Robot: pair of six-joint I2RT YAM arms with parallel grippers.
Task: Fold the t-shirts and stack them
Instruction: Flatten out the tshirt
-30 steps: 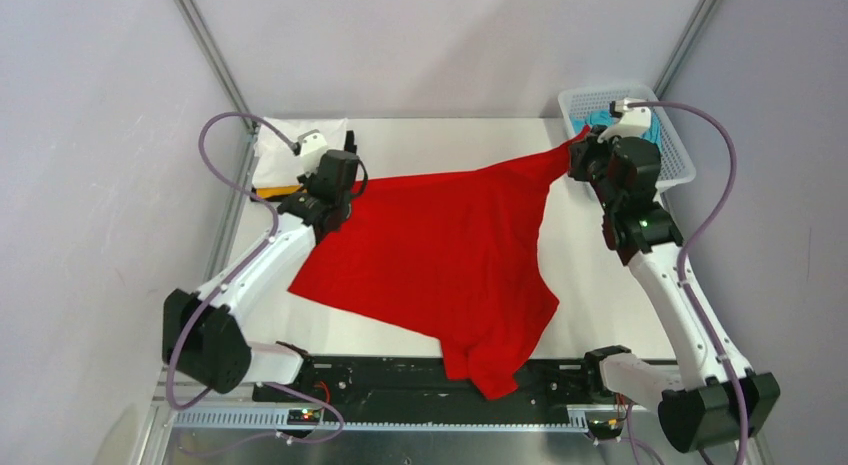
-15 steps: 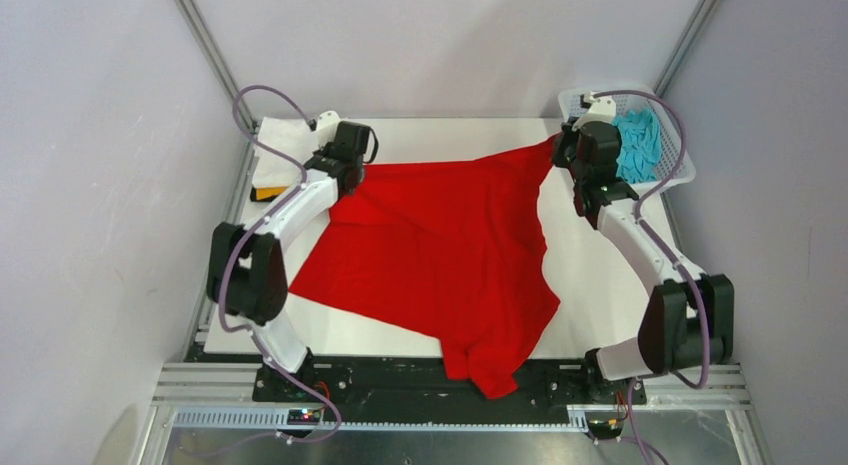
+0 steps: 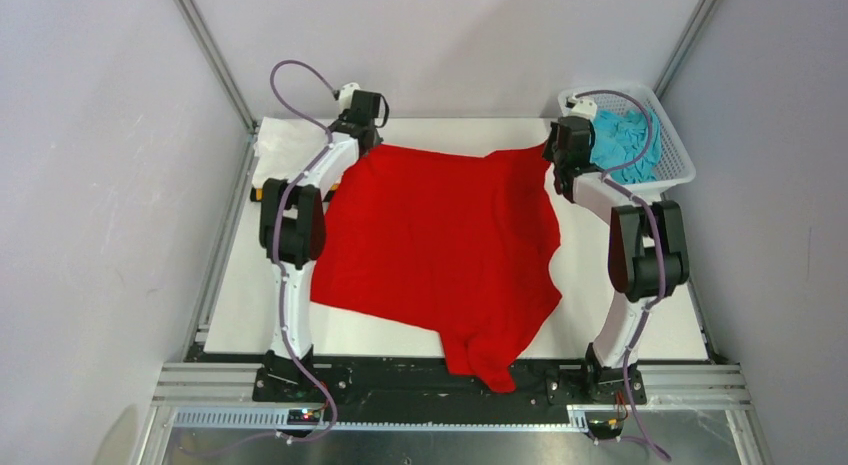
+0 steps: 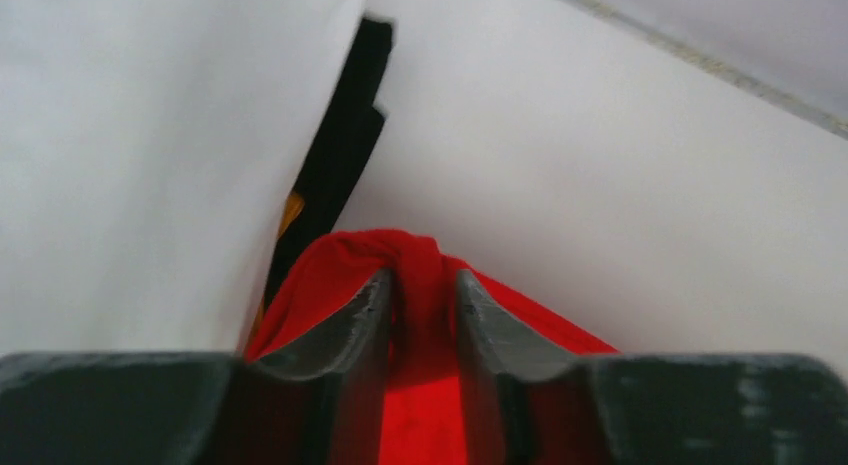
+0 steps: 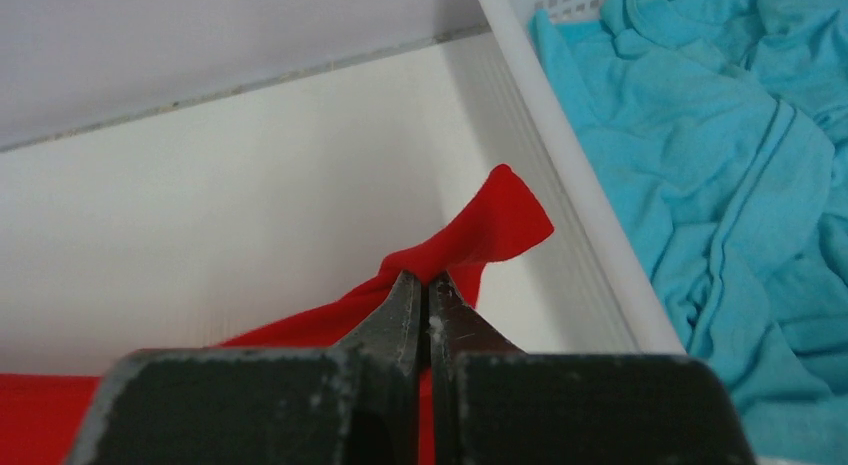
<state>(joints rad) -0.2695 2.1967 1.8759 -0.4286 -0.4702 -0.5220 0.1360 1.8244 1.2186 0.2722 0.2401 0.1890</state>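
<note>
The red t-shirt [image 3: 440,245] lies spread over the middle of the table, its near end hanging over the front edge. My left gripper [image 3: 362,133] is opening on its far left corner [image 4: 420,270] near the back of the table. My right gripper [image 3: 556,150] is shut on its far right corner [image 5: 470,245], beside the basket. A white t-shirt [image 3: 285,145] lies at the back left over black [image 4: 345,155] and yellow-orange [image 4: 291,211] cloth. The turquoise t-shirt [image 3: 625,143] lies in the basket and shows in the right wrist view [image 5: 720,155].
The white plastic mesh basket [image 3: 676,163] stands at the back right corner, its rim [image 5: 570,175] close to my right gripper. Grey walls and metal frame posts [image 3: 210,55] close in the table at the back and both sides.
Both arms have stretched toward the back of the table, pulling the far edge of the red t-shirt back and flattening it out. The basket's turquoise cloth is now uncovered.
</note>
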